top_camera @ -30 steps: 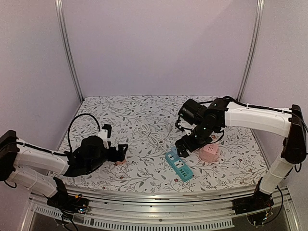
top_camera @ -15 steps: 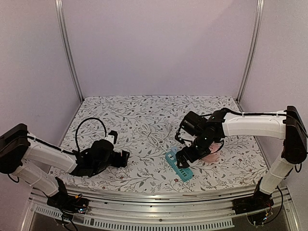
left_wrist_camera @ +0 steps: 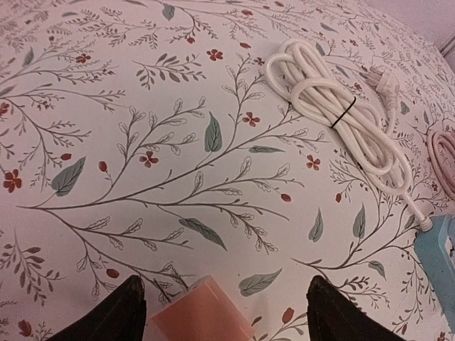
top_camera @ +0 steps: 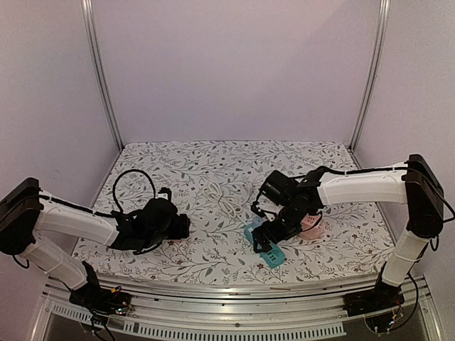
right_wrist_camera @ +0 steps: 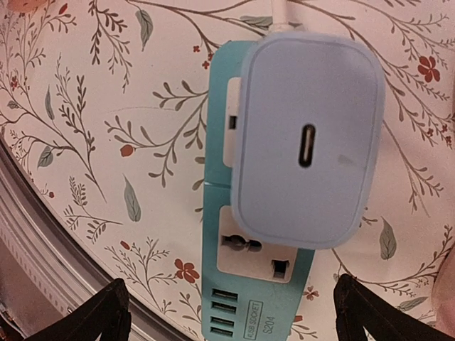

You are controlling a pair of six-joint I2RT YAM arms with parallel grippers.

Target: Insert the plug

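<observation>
A salmon-pink plug block (left_wrist_camera: 202,312) lies on the floral cloth between my left gripper's fingers, close to the left finger (left_wrist_camera: 131,312). The left gripper (left_wrist_camera: 227,312) is open, low over the cloth at the left (top_camera: 178,226). A teal power strip (right_wrist_camera: 263,284) lies under my right gripper (right_wrist_camera: 231,316), which is open with its fingers either side of the strip's USB end. A light blue adapter (right_wrist_camera: 309,142) with a USB-C port sits on the strip's upper socket. The strip also shows in the top view (top_camera: 274,256), with the right gripper (top_camera: 266,238) over it.
A coiled white cable (left_wrist_camera: 341,114) lies mid-table, also in the top view (top_camera: 224,195). A pink socket cube (top_camera: 311,222) with a pink cord (left_wrist_camera: 444,160) sits right of the teal strip. The table's metal front rail (top_camera: 227,288) is close to the strip.
The left gripper has lowered over the pink plug block. The right gripper has come forward and down from beside the pink cube onto the teal strip.
</observation>
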